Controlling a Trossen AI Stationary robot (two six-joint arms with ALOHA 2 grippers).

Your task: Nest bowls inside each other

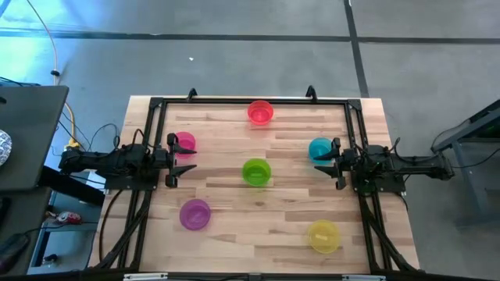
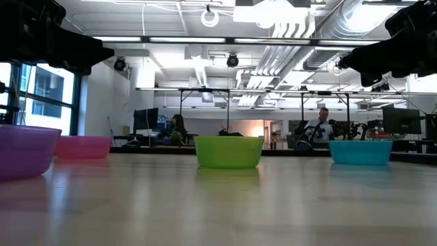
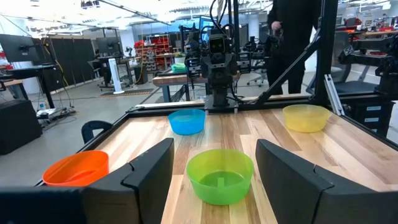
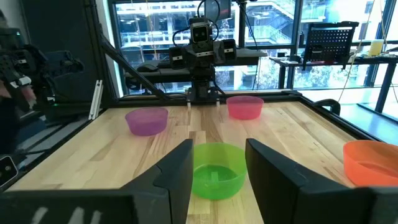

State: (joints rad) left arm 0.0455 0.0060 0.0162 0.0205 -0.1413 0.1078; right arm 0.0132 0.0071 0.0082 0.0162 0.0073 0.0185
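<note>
Six small translucent bowls stand apart, each on its base, on the wooden table. In the high view the red bowl (image 1: 260, 112) is at the far edge, the pink bowl (image 1: 184, 143) at the left, the blue bowl (image 1: 319, 148) at the right, the green bowl (image 1: 256, 172) in the middle, the purple bowl (image 1: 194, 214) near-left, the yellow bowl (image 1: 323, 236) near-right. My left gripper (image 1: 184, 162) hovers open at the table's left side beside the pink bowl. My right gripper (image 1: 322, 162) hovers open at the right side by the blue bowl. Both point at the green bowl (image 3: 220, 175) (image 4: 215, 168).
A black metal frame (image 1: 250, 101) runs around the tabletop's edges, and the arm bases sit at its left and right sides. Bare wood lies between the bowls. Beyond the table are desks, equipment and people in the room.
</note>
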